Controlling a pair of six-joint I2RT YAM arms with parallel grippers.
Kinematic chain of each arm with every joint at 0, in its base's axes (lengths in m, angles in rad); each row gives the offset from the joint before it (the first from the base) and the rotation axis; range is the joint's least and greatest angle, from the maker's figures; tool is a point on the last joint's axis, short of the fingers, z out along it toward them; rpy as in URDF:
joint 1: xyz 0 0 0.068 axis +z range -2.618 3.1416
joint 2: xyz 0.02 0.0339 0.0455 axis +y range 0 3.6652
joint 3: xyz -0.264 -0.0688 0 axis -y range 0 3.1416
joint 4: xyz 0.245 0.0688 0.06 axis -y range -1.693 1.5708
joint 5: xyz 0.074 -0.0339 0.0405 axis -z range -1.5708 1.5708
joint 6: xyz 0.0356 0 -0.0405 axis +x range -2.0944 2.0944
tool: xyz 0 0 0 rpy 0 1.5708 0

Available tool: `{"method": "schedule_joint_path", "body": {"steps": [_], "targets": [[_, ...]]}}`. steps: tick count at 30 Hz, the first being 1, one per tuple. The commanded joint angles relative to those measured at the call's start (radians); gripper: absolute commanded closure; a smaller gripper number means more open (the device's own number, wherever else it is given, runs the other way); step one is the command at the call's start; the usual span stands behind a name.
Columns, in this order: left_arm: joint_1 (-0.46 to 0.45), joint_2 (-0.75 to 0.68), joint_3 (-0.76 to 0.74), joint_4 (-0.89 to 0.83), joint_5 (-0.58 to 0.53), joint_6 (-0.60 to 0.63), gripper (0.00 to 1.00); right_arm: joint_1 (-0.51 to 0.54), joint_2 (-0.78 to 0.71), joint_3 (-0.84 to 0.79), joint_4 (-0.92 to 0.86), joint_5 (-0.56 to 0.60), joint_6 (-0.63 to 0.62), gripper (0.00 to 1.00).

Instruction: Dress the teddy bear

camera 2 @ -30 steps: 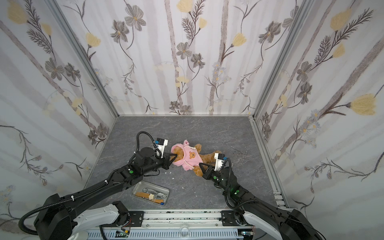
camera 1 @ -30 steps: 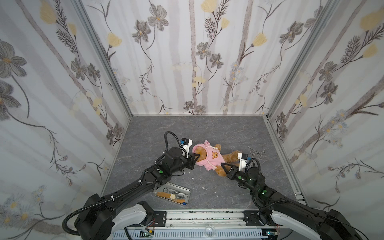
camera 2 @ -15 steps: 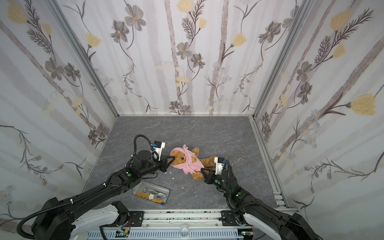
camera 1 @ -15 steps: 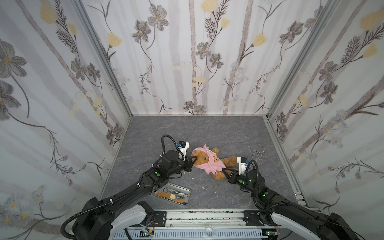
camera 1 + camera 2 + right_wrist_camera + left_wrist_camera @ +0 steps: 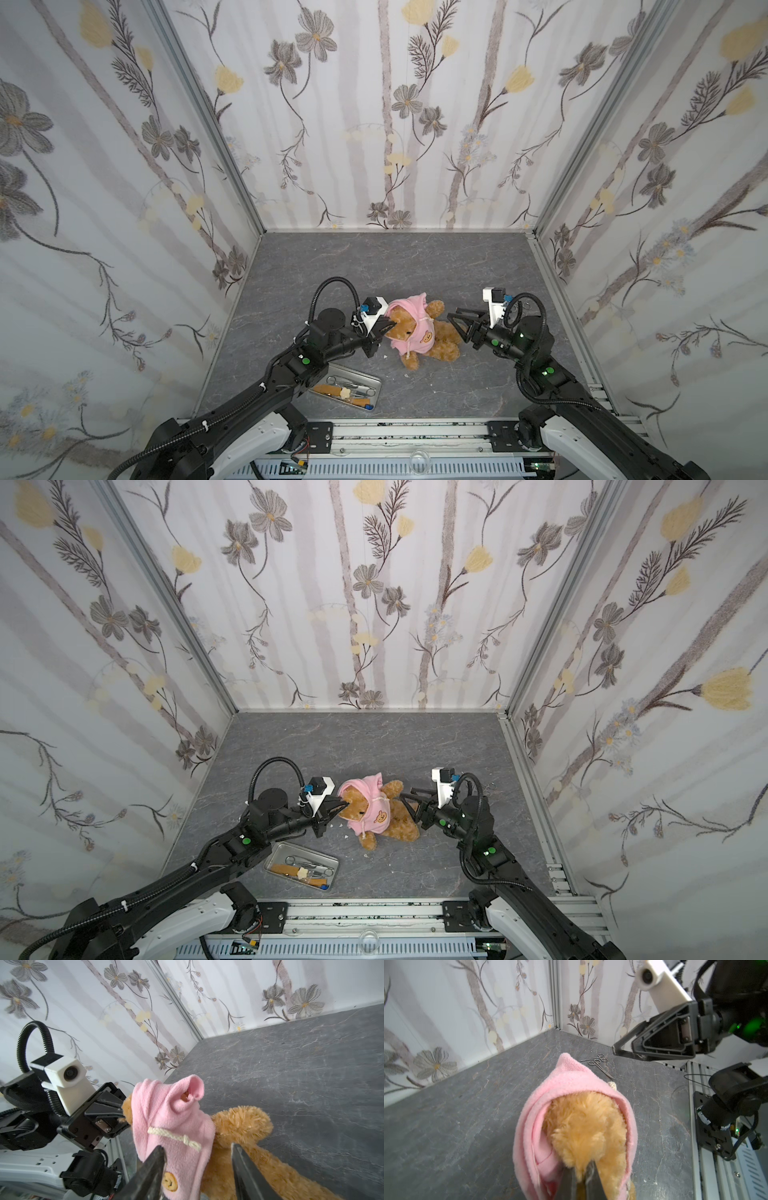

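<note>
The left gripper (image 5: 387, 325) is clenched on the fur at the head of the teddy bear (image 5: 444, 337). In the left wrist view its two dark fingers (image 5: 569, 1182) are pressed together with golden pile pinched between them. In both top views this gripper comes at the bear from 9 o'clock.

The right gripper (image 5: 458, 323) is released, with its jaws well apart and nothing held between them. It hangs just beside the bear's lower body, at 3 o'clock of the toy, with its tips pointing toward 9 o'clock. From its own wrist camera the two fingers (image 5: 152, 1169) frame the shirt's hem and the furry body without visibly pressing on either.

The teddy bear is held up by its head above the middle of the grey counter (image 5: 374, 266), head toward 9 o'clock and legs toward 4 o'clock. It wears a pink hooded shirt (image 5: 417, 332). The hood is drawn over the head, a small bear-face print shows on the front, and a cream drawstring (image 5: 174, 1136) runs across the fabric. One brown limb pokes out bare at 1 o'clock of the shirt, another at 6 o'clock.

A metal tray (image 5: 357, 372) sits at 7 o'clock of the bear, close under the left arm, with a few small tools inside. Metal scissors (image 5: 600, 1064) lie on the bare counter, well apart from the bear, on the right arm's side.
</note>
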Motion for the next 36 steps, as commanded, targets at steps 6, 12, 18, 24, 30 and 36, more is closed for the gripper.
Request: {"method": "schedule_joint_path", "body": {"steps": [6, 12, 18, 24, 30, 36], "targets": [[-0.028, -0.006, -0.006, 0.055, 0.038, 0.365, 1.0, 0.0, 0.173, 0.091, 0.111, -0.283, 0.053, 0.47], [-0.051, 0.008, -0.005, 0.055, 0.028, 0.368, 1.0, 0.029, 0.25, 0.102, 0.14, -0.261, 0.034, 0.47], [-0.055, 0.005, -0.015, 0.058, 0.027, 0.373, 1.0, 0.008, 0.265, 0.101, 0.122, -0.251, 0.011, 0.47], [-0.053, 0.002, -0.034, 0.094, 0.041, 0.366, 1.0, -0.078, 0.092, -0.001, 0.016, -0.201, -0.013, 0.48], [-0.055, 0.012, -0.034, 0.11, 0.052, 0.369, 1.0, -0.041, 0.144, -0.053, 0.062, -0.172, 0.058, 0.64], [-0.055, 0.01, -0.035, 0.11, 0.054, 0.364, 1.0, 0.006, 0.24, -0.052, 0.213, -0.141, 0.148, 0.64]]}}
